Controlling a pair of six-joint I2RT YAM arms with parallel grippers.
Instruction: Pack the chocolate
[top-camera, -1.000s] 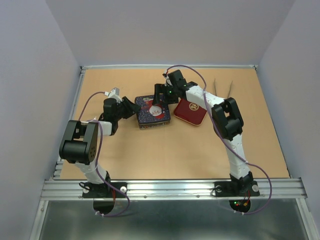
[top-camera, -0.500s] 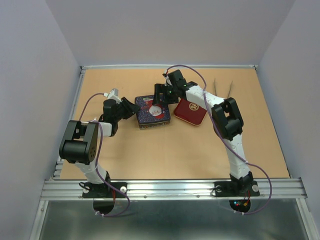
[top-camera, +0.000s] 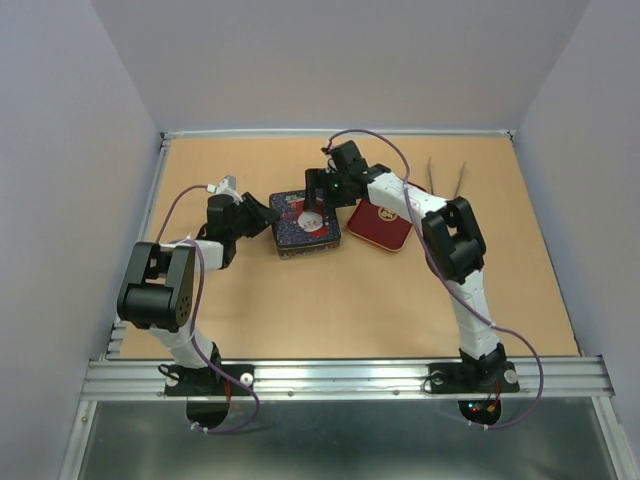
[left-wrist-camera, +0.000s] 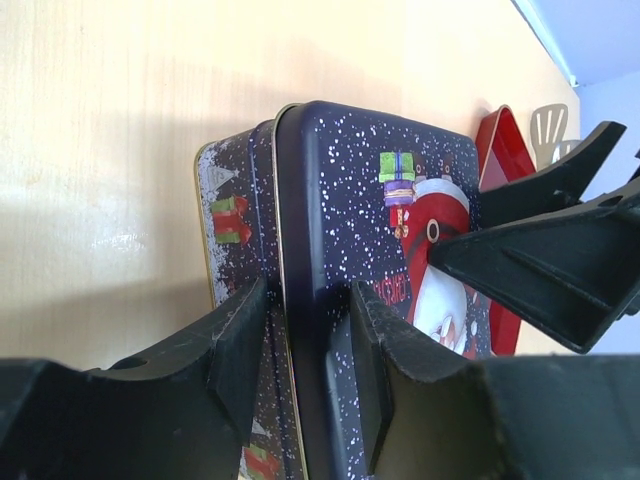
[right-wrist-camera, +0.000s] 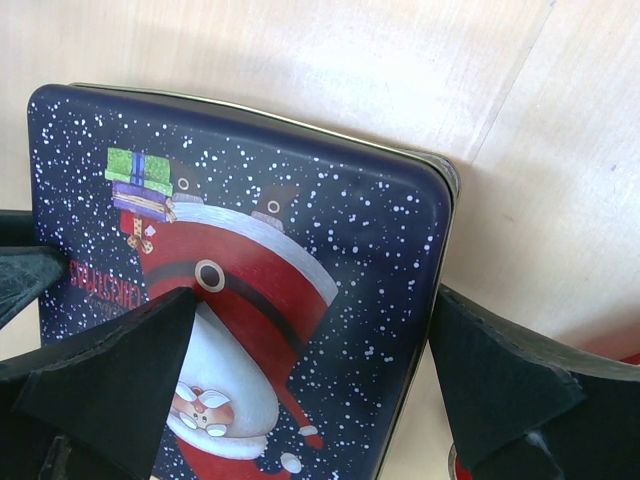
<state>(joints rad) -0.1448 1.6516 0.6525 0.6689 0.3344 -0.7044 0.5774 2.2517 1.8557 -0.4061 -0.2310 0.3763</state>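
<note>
The chocolate shows in none of the views. The only lidded container in sight is a dark blue tin (top-camera: 307, 222) with a Santa picture, and its lid (right-wrist-camera: 250, 200) lies flat on it, so whether the pieces are inside cannot be told.

Nearest the arm bases, the table (top-camera: 330, 310) is bare wood. Just beyond, the left hand (left-wrist-camera: 310, 300) is clamped on the tin's left edge. One finger sits against the side wall below the lid's rim and the other lies on the lid's top.

Over the far half of the lid hangs the right hand (right-wrist-camera: 312, 292), its fingers spread as wide as they go, one over the Santa picture and the other just past the tin's edge, gripping nothing.

A red tray (top-camera: 382, 222) lies just beside the tin on the right, its corner close to the tin's edge.

The step looks like lid work, most likely seating or checking the closure. To do it well:
- The left hand should act only as an anchor, pinching level so it does not lift or twist that edge.
- The right hand should come straight down and stay centred, so its push lands evenly and the lid does not cock on one corner.
- Any sideways push would slide the tin into the red tray, so the force should be vertical.
</note>
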